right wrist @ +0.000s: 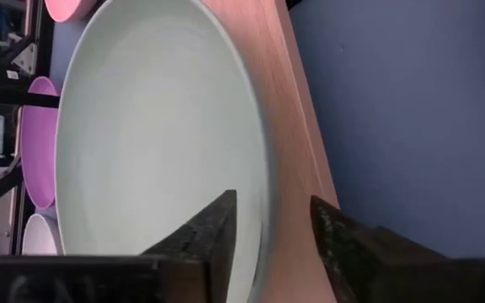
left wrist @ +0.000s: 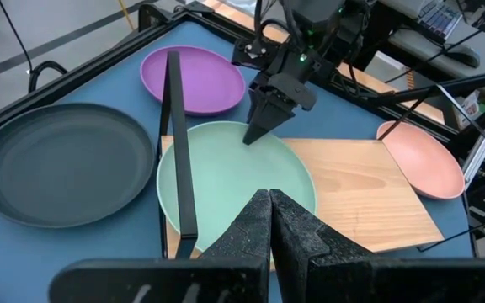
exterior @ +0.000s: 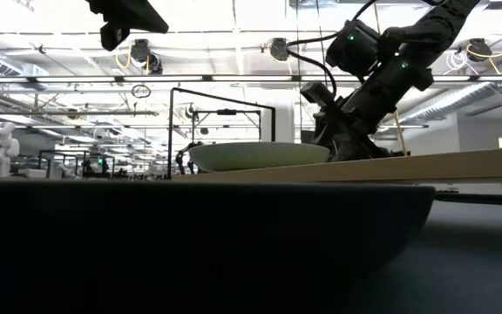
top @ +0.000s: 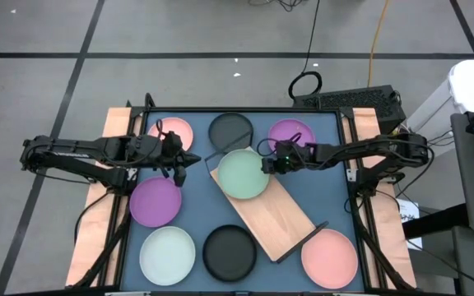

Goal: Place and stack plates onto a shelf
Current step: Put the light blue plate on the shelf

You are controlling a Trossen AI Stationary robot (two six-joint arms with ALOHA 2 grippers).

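No readable text, label, brand, number or sign anywhere.

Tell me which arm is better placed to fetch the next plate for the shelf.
Probably the left. Its hand is shut and empty, between the pink plate and the purple plate. The right hand is open at the rim of the green plate on the shelf.

Blue table mat under the work area, wooden tabletop edges at both sides, grey floor with dark tape lines, coiled black cable, yellow cable, white cylindrical object at right edge
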